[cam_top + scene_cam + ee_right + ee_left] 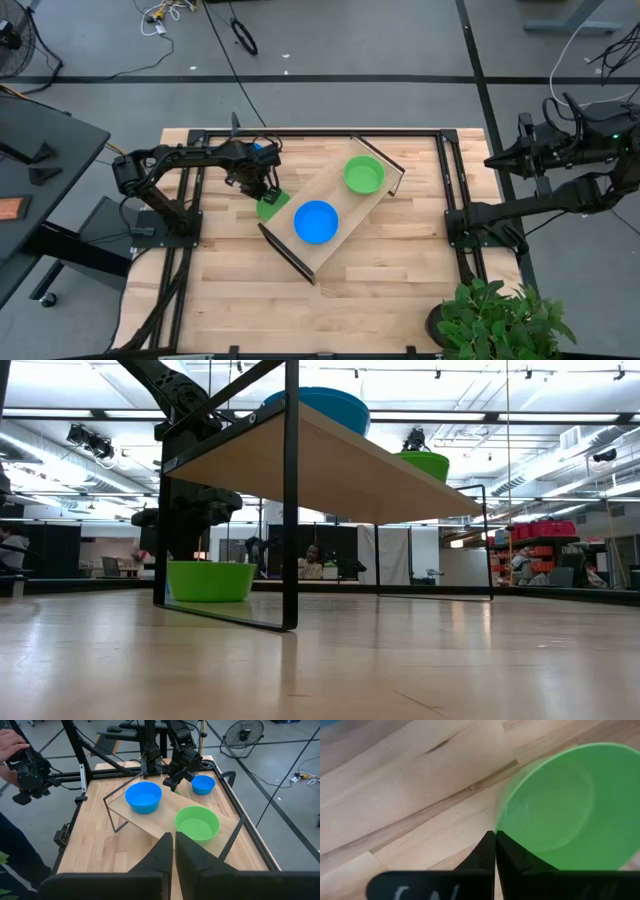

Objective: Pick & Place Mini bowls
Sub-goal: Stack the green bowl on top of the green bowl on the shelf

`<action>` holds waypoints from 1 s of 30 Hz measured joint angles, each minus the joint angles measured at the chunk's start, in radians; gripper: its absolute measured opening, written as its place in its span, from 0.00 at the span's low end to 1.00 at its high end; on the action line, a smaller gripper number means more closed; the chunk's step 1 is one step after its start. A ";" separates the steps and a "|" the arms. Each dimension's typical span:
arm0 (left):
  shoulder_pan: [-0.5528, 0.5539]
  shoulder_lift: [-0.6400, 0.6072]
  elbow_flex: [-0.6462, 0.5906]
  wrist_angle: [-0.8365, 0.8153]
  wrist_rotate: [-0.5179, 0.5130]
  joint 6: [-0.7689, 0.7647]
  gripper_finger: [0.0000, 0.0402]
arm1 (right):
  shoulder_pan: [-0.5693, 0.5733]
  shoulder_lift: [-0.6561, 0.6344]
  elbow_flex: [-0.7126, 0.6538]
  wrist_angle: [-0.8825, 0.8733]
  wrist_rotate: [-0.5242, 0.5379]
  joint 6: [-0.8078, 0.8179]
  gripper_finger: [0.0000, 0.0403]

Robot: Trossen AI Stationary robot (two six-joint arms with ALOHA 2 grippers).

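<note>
Bowls: a green bowl (565, 805) sits on the table just beyond the left gripper (495, 837), whose fingers are pressed together. The high and right wrist views show a blue bowl (203, 784) behind that gripper; the right gripper (173, 837), fingers together, waits off the table.

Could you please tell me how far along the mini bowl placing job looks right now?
Two bowls already sit on the wooden tray: a blue bowl and a green bowl. In hand: nothing; the left hand is shut next to another green bowl resting on the table beside the tray. Left: a second blue bowl waits behind it. The right hand is parked off the table.
</note>
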 joint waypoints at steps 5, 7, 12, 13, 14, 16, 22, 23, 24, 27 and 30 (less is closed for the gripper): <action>0.000 0.000 0.000 0.000 0.000 0.011 0.01 | 0.000 0.000 0.000 0.000 0.000 0.000 0.06; 0.000 0.000 0.000 0.000 0.000 0.013 0.01 | 0.000 0.000 0.000 0.000 0.000 0.000 0.06; 0.000 0.000 0.000 0.000 0.000 0.015 0.00 | 0.000 0.000 0.000 0.000 0.000 0.000 0.06; 0.000 0.000 0.000 0.000 0.000 0.015 0.00 | 0.000 0.000 0.000 0.000 0.000 0.000 0.06; 0.000 0.000 0.000 0.000 0.000 0.015 0.00 | 0.000 0.000 0.000 0.000 0.000 0.000 0.06; 0.001 0.000 0.000 0.000 0.009 0.016 0.00 | 0.000 0.000 0.000 0.000 0.000 0.000 0.06; 0.013 -0.022 0.001 -0.015 0.020 0.018 0.00 | 0.000 0.000 0.000 0.000 0.000 0.000 0.06; 0.019 -0.030 0.001 -0.030 0.016 0.022 0.00 | 0.000 0.000 0.000 0.000 0.000 0.000 0.06; 0.022 -0.039 0.001 -0.037 0.016 0.024 0.00 | 0.000 0.000 0.000 0.000 0.000 0.000 0.06; 0.037 -0.060 0.001 -0.050 0.010 0.029 0.00 | 0.000 0.000 0.000 0.000 0.000 0.000 0.06; 0.051 -0.087 0.010 -0.069 0.002 0.040 0.00 | 0.000 0.000 0.000 0.000 0.000 0.000 0.06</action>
